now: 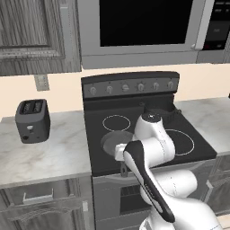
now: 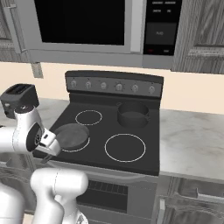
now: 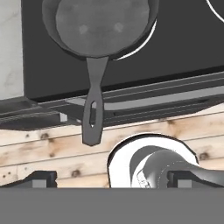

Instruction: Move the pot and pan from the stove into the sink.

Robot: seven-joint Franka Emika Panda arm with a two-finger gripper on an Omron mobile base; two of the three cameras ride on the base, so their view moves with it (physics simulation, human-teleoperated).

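Observation:
The pan [image 3: 100,26] sits on the front left burner of the stove [image 3: 183,43]. Its straight handle [image 3: 92,105] sticks out past the stove's front edge. My gripper [image 3: 111,179] hovers above and in front of that handle, open, its fingertips [image 3: 41,179] wide apart with nothing between them. In the base views the pan [image 1: 112,141] [image 2: 71,134] lies just beyond my hand [image 2: 47,142]. The pot [image 2: 133,114] stands on the back right burner, partly hidden by my arm in the left base view [image 1: 164,111]. The sink is out of view.
A dark toaster [image 1: 33,120] stands on the marble counter [image 1: 49,152] left of the stove. More counter [image 2: 192,140] runs to the right. A microwave [image 1: 139,27] hangs over the stove. Wooden floor [image 3: 43,157] lies below the oven front.

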